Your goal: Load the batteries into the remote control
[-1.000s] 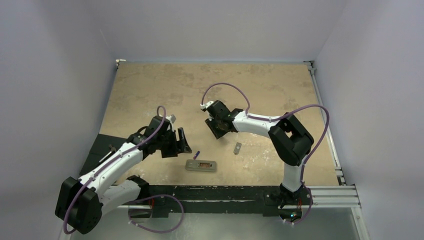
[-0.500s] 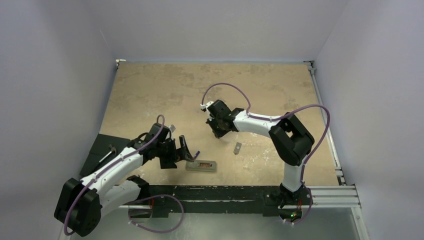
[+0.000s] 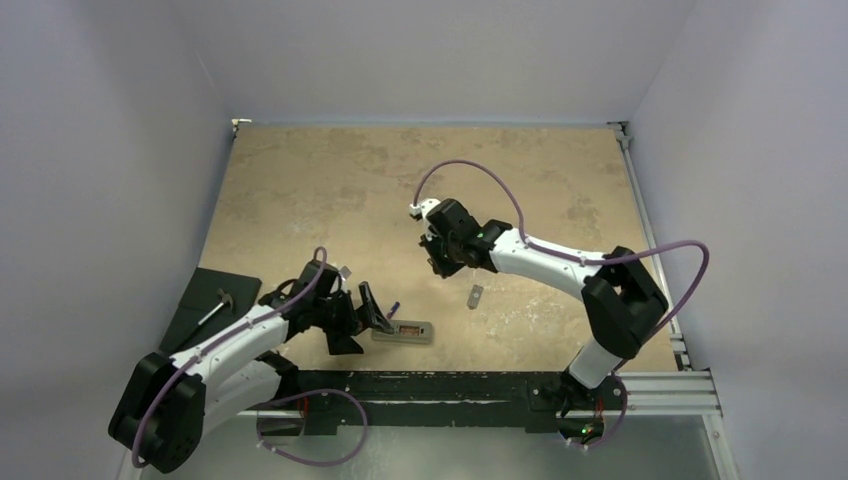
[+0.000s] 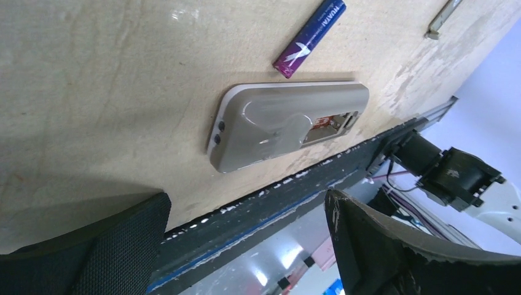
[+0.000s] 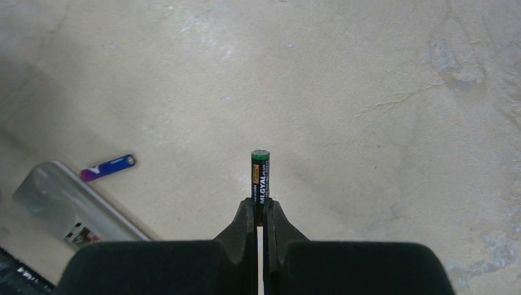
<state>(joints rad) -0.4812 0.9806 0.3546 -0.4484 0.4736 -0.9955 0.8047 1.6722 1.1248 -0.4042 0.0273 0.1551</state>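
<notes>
— How is the left gripper (image 3: 366, 318) set?

— It is seen wide open, with nothing held. It is placed low at 9 o'clock of the remote control (image 3: 402, 331), which is laid grey back up near the 6 o'clock edge of the table (image 3: 300, 180), its battery recess uncovered.

— And the right gripper (image 5: 261, 209)?

— It is closed tight on one end of the dark battery (image 5: 260, 175), the rest of which is seen projecting beyond the fingertips, at 1 o'clock of the remote control.

— Where is the other cell found?

— The purple battery (image 4: 309, 39) is laid on the table just beside the remote control, at its 11 o'clock. A grey cover piece (image 3: 475, 295) is seen at 2 o'clock, apart from it.
</notes>
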